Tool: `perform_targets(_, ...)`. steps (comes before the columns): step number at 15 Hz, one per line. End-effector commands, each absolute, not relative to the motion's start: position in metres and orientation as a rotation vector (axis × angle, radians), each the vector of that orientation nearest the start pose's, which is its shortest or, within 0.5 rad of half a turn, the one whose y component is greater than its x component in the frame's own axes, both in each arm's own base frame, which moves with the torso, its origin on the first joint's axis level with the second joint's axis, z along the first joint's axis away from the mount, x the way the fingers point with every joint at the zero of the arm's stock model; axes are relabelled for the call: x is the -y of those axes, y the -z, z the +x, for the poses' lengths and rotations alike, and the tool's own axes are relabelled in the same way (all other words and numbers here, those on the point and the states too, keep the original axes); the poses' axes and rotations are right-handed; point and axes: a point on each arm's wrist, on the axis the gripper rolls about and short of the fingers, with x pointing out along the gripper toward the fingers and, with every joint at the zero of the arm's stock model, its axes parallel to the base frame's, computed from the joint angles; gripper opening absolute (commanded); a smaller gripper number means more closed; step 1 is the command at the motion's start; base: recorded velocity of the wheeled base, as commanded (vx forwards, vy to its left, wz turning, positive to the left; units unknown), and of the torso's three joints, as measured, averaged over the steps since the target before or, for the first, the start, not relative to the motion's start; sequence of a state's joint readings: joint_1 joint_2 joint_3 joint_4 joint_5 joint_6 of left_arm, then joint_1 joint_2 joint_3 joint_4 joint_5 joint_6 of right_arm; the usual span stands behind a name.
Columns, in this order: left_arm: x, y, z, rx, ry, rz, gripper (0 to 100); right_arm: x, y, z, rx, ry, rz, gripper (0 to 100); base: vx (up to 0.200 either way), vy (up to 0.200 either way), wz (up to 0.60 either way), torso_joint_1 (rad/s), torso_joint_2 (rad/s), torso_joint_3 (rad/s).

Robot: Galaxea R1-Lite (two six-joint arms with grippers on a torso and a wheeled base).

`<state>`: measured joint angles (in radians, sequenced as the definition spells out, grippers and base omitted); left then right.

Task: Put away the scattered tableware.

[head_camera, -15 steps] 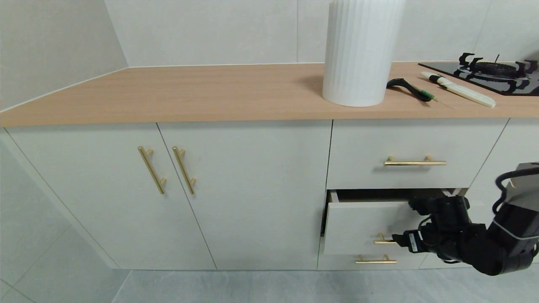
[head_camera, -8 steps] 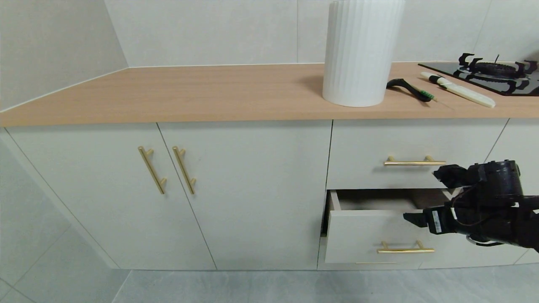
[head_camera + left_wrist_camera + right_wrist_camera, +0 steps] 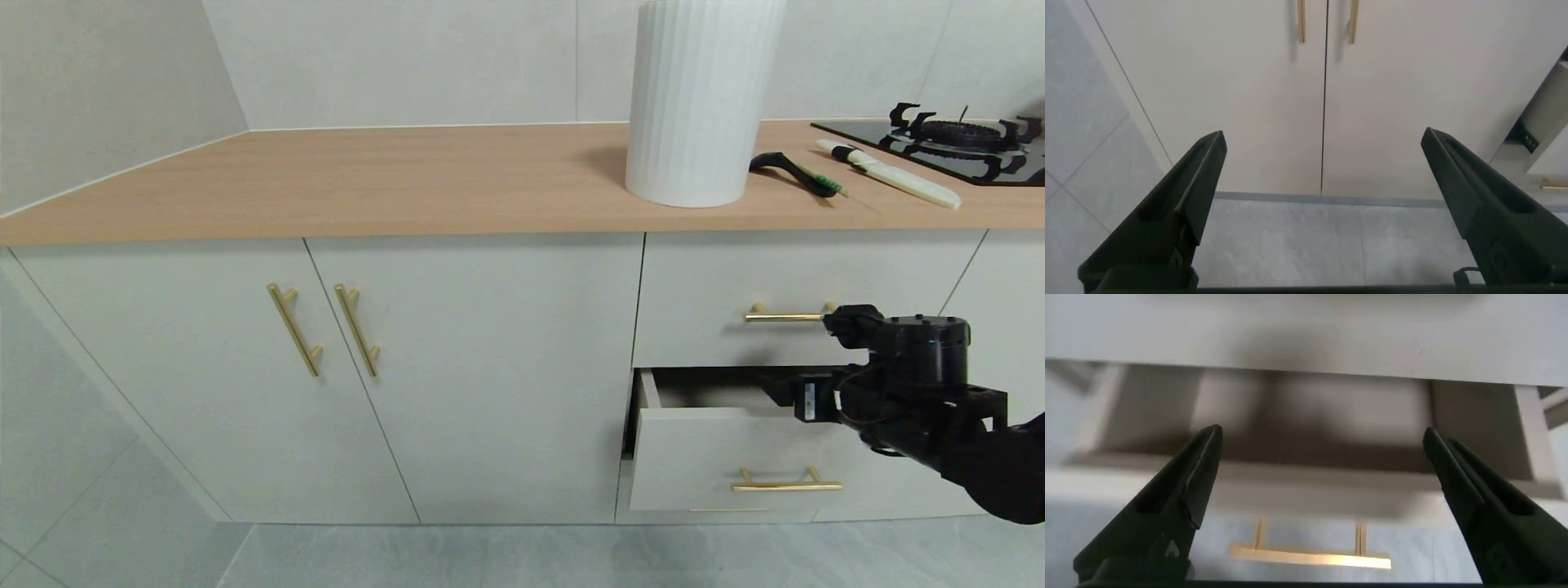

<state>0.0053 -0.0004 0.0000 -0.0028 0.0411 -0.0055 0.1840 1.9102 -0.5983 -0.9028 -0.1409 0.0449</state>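
right arm (image 3: 980, 449) black | white label (image 3: 810, 402) | left claw (image 3: 1321, 137) dark, tapered

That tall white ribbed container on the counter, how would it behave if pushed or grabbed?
The ribbed container stands taller than wide, so a high push would likely tip it; a low one should slide it. Its smooth ribs may be slippery.

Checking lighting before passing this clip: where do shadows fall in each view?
Head view: soft shadow on the counter left of the white bin; the open drawer is dark inside. Right wrist view: a dim patch over the drawer's opening. Left wrist view: doors evenly lit, no hard shadow.
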Motion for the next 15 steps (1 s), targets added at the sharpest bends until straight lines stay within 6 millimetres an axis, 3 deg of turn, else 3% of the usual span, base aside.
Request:
perform_targets(1,-0.001,-0.076,-0.023,0.003,-0.048,-0.006,100,-0.060,-0.051,0.317,-0.469,-0.028,-0.042,100,0.000,0.000,0.00,0.000,0.00,0.000)
perform_targets(7,-0.001,-0.076,-0.023,0.003,-0.049,-0.006,100,-0.060,-0.043,0.320,-0.445,0.000,-0.047,100,0.000,0.000,0.00,0.000,0.00,0.000)
perform_targets(15,-0.001,-0.076,-0.023,0.003,-0.048,-0.006,100,-0.057,-0.064,0.305,-0.526,-0.005,-0.064,100,0.000,0.000,0.00,0.000,0.00,0.000)
